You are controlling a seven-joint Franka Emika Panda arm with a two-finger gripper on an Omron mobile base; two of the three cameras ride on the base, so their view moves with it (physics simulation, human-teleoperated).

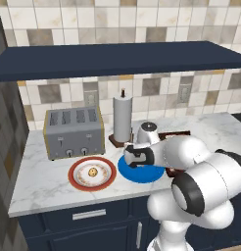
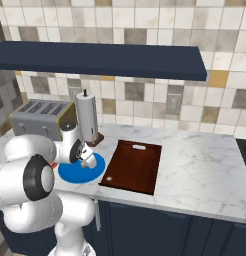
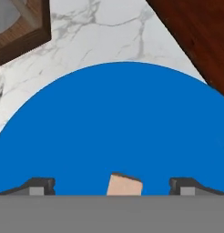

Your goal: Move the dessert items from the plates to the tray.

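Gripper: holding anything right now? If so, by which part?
Nothing held. The gripper is open over the blue plate, its fingertips standing wide to either side of the pale cube, which shows clear of both.

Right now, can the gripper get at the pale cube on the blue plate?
Probably yes. The gripper is open just above the blue plate, and the pale cube lies between its jaws with nothing in the way.

Bright, even rendered light — soft shadows, no glare, slightly pixelated.
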